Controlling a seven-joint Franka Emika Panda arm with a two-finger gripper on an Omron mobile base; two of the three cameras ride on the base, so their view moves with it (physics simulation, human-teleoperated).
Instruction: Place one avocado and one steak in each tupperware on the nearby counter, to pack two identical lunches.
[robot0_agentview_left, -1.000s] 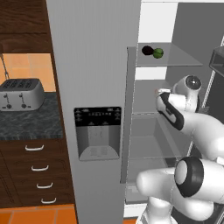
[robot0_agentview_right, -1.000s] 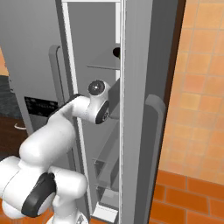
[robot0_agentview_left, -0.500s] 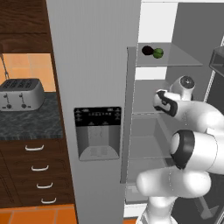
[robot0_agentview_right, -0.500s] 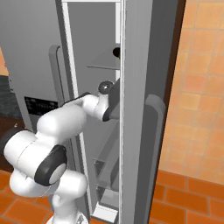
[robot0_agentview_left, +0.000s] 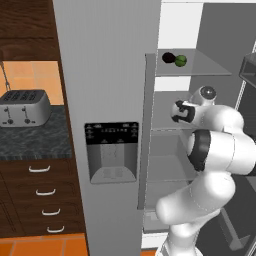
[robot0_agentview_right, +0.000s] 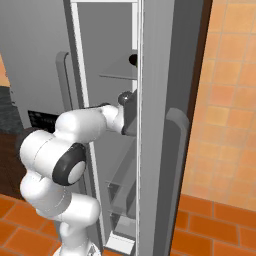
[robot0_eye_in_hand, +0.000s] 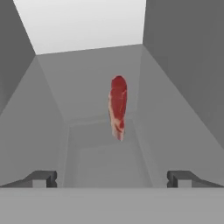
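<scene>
White arm bent, reaching forward; end effector level, jaws spread wide, empty

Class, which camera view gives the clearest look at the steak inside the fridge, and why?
The hand view: the steak sits centred and unobstructed ahead of the open gripper. The left base view shows two avocados on an upper fridge shelf, while the right base view shows the arm reaching into the fridge; neither reveals the steak.

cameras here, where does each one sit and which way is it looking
Left base view: behind the arm, to its left, facing the open fridge; shows the toaster, counter, two avocados on a shelf, and the white arm.
Right base view: behind, to its right, looking along the fridge door; the arm reaches inside.
Hand view: along the open end effector at a steak.
Both base views share the fridge and arm.
</scene>
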